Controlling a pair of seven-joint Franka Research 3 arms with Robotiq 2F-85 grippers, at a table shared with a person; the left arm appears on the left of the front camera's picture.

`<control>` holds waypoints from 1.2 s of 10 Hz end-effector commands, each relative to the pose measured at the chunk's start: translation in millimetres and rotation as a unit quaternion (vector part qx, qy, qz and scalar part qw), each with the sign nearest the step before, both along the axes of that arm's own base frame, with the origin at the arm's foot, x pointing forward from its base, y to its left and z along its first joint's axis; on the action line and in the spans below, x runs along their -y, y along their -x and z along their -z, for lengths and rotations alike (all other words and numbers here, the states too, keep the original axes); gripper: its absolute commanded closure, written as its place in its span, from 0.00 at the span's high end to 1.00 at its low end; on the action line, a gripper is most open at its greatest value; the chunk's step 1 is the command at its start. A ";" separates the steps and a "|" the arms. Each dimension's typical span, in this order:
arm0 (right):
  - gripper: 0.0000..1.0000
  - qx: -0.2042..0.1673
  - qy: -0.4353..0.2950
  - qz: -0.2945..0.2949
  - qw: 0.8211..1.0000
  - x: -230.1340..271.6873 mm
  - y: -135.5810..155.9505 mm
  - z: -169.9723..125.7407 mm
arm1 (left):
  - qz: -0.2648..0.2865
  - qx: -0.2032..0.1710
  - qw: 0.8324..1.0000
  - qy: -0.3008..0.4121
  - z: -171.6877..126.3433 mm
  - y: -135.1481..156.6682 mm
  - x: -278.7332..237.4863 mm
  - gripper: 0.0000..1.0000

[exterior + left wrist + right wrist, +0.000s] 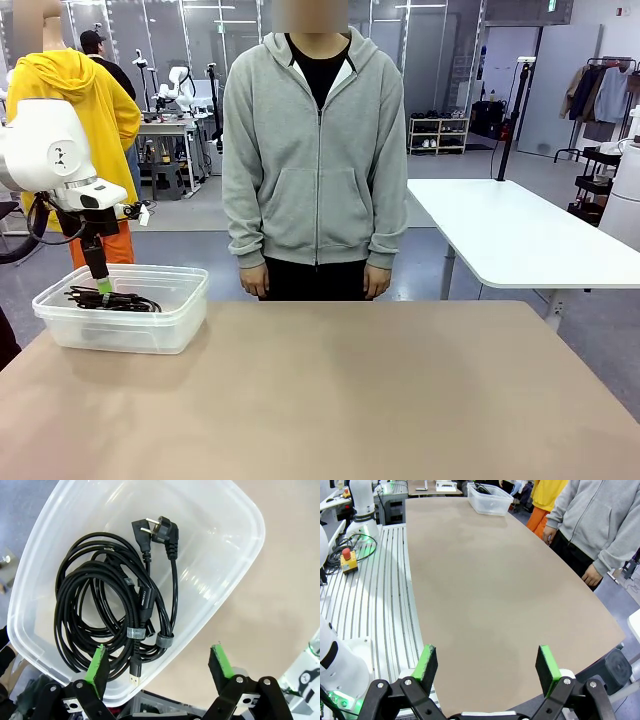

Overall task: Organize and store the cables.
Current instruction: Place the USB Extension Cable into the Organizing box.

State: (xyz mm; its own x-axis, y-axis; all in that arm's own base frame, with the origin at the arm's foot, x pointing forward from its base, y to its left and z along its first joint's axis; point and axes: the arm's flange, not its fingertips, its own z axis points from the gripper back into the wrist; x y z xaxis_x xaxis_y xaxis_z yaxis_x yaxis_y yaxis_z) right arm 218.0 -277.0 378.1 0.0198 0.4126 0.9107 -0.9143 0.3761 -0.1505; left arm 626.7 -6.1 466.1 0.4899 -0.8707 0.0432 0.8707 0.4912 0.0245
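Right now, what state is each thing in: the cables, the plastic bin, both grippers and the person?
cables: coiled, banded, lying inside the bin.
clear plastic bin: lidless, at the table's corner.
left gripper: open, empty, above the bin.
right gripper: open, empty, over bare tabletop.
person: standing at the far side, hands down.

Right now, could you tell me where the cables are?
The cables lie coiled in the clear plastic bin at the table's left far corner, under the open left gripper.
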 end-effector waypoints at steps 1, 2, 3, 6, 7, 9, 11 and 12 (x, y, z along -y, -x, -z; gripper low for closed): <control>1.00 0.006 -0.002 0.004 1.000 -1.9 0.9 -2.5 | -0.001 0.006 1.000 0.000 -0.1 -0.7 -0.6 1.00; 1.00 0.006 -0.002 0.004 1.000 -1.9 0.9 -2.5 | -0.001 0.006 1.000 0.000 -0.1 -0.7 -0.6 1.00; 1.00 0.006 -0.002 0.004 1.000 -1.9 0.9 -2.5 | -0.001 0.006 1.000 0.000 -0.1 -0.7 -0.6 1.00; 1.00 0.006 -0.002 0.004 1.000 -1.9 0.9 -2.5 | -0.001 0.006 1.000 0.000 -0.1 -0.7 -0.6 1.00; 1.00 0.006 -0.002 0.004 1.000 -1.9 0.9 -2.5 | -0.001 0.006 1.000 0.000 -0.1 -0.7 -0.6 1.00; 1.00 0.006 -0.002 0.004 1.000 -1.9 0.9 -2.5 | -0.001 0.006 1.000 0.000 -0.1 -0.7 -0.6 1.00; 1.00 0.006 -0.002 0.004 1.000 -1.9 0.9 -2.5 | -0.001 0.006 1.000 0.000 -0.1 -0.7 -0.6 1.00; 1.00 0.006 -0.002 0.004 1.000 -1.9 0.9 -2.5 | -0.001 0.006 1.000 0.000 -0.1 -0.7 -0.6 1.00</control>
